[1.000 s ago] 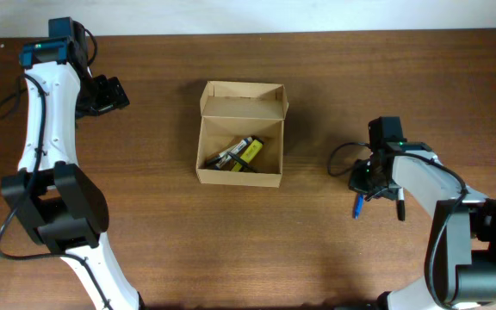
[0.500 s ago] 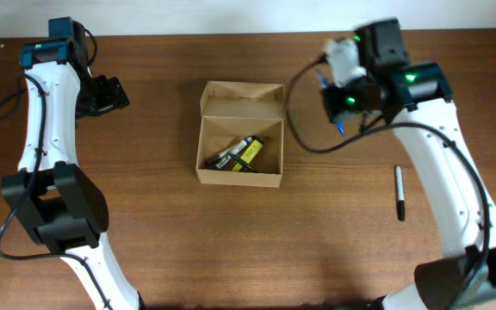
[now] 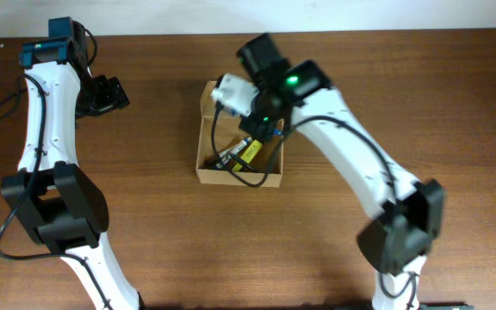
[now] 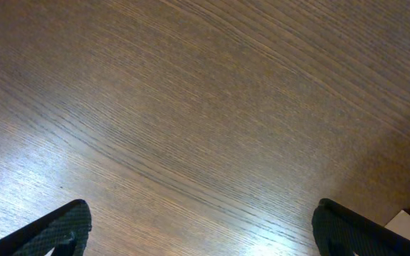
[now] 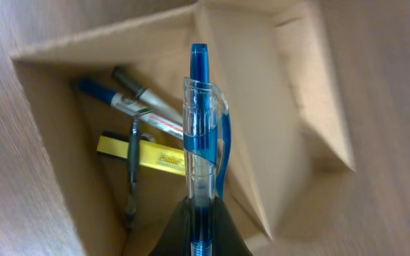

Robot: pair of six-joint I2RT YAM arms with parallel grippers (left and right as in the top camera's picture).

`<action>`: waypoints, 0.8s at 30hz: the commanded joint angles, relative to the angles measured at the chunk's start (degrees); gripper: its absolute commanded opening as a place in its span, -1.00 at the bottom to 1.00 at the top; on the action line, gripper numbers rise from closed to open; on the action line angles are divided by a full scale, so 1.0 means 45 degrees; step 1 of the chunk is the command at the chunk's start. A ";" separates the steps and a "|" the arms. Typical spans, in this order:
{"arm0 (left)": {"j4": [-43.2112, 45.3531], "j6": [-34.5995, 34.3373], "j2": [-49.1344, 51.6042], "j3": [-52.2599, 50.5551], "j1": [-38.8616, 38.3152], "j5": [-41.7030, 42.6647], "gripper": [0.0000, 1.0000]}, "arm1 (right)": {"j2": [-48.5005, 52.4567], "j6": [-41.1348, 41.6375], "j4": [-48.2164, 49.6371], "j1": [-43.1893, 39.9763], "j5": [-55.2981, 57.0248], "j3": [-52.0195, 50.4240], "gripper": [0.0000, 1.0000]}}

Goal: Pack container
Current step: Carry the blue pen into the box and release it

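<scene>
The container, a tan cardboard box (image 3: pixel 239 178) with its lid flap open at the back, sits at the table's middle. Inside lie a yellow highlighter (image 3: pixel 250 151) and dark markers (image 3: pixel 224 158). My right gripper (image 3: pixel 263 127) hangs over the box's right half, shut on a blue pen (image 5: pixel 199 135) with a clear barrel. In the right wrist view the gripper (image 5: pixel 199 208) points the pen into the open box (image 5: pixel 262 99), above the highlighter (image 5: pixel 144 155) and markers (image 5: pixel 139 99). My left gripper (image 3: pixel 106 93) is open and empty at the far left, over bare wood (image 4: pixel 205 235).
The right arm stretches across the table's right side from the front edge to the box. The left arm stands along the left edge. A white wall strip runs along the table's far edge.
My right arm has lifted the blue pen from the table's right side and swung it left to above the box. The left arm has not moved.
</scene>
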 commanded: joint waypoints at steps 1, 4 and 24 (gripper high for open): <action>0.0000 0.0151 -0.0024 -0.0039 -0.0015 0.0087 1.00 | 0.0913 -0.1598 -0.0024 0.0262 0.0155 0.0092 -0.93; 0.0000 0.0151 -0.0024 -0.0039 -0.0015 0.0087 1.00 | 0.1530 -0.2001 -0.0039 0.0384 -0.0092 0.0092 -0.93; 0.0000 0.0151 -0.0024 -0.0039 -0.0015 0.0087 1.00 | 0.3832 -0.1836 0.0131 0.0559 -0.1132 0.0092 -0.17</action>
